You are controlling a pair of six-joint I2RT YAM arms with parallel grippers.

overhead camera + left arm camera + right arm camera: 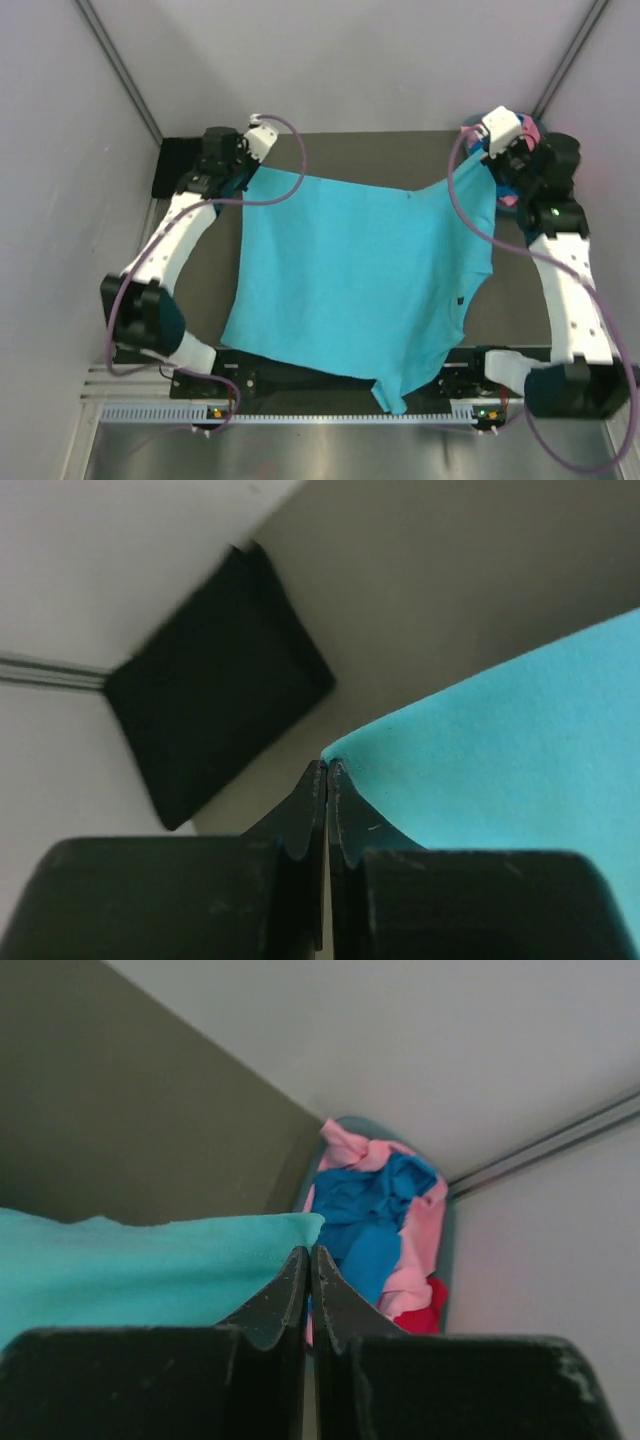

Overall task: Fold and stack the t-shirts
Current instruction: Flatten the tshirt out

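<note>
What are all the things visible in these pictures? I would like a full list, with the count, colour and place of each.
turquoise t-shirt: one, light turquoise, stretched over the table
black t-shirt: one, black, flat at the far left corner
tub: one, grey-blue, far right corner
pink t-shirt: at least one, pink, crumpled in the tub
royal blue t-shirt: one, blue, in the tub
red t-shirt: one, red, in the tub
table: one, dark olive-grey
left fingers: two, black, shut on the turquoise t-shirt's far left corner
right fingers: two, black, shut on its far right corner
</note>
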